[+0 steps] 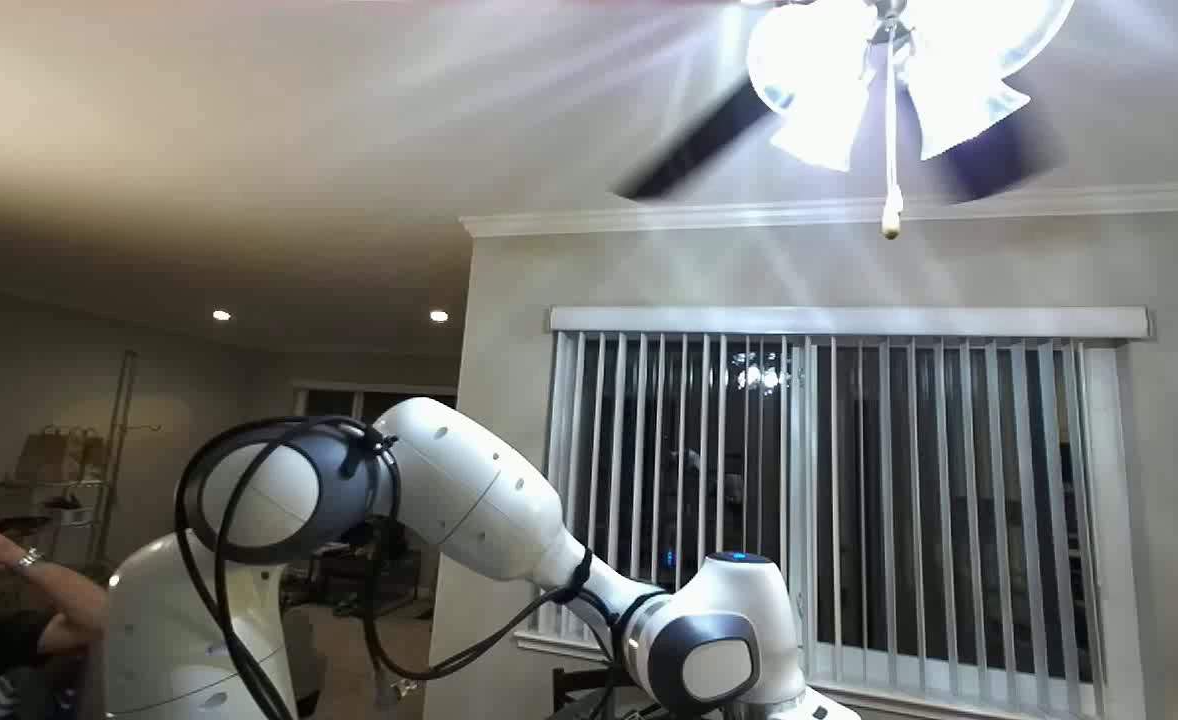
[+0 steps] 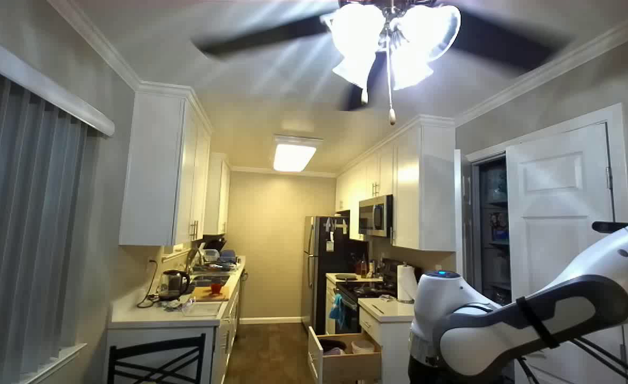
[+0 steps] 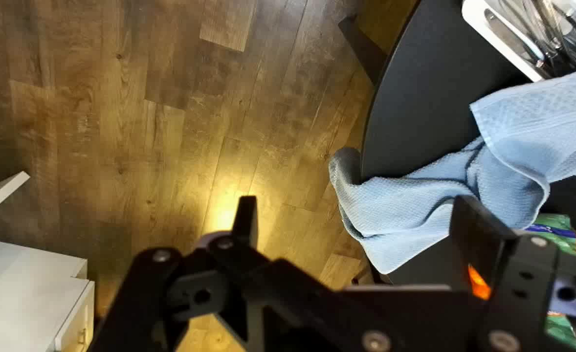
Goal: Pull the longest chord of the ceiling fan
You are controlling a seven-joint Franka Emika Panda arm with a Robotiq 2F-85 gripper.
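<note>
The ceiling fan hangs at the top of both exterior views, with bright white glass shades (image 1: 819, 90) (image 2: 356, 40) and dark, motion-blurred blades. The longest chord (image 1: 891, 150) (image 2: 390, 80) is a thin pale cord that hangs straight down between the shades to a small knob, well below them. A shorter pull cord (image 2: 365, 95) hangs beside it in an exterior view. My gripper (image 3: 355, 215) is wide open and empty in the wrist view, pointing down at the floor and table, far below the cord. In both exterior views the gripper is out of frame below the wrist.
A dark round table (image 3: 425, 98) bears a light blue towel (image 3: 415, 200) and a white cutlery tray (image 3: 498, 39). A window with vertical blinds (image 1: 829, 500) stands behind the arm. White cabinets (image 2: 423, 181), an open drawer (image 2: 346, 368) and a chair (image 2: 157, 360) are around. A person (image 1: 59, 600) is at the left edge.
</note>
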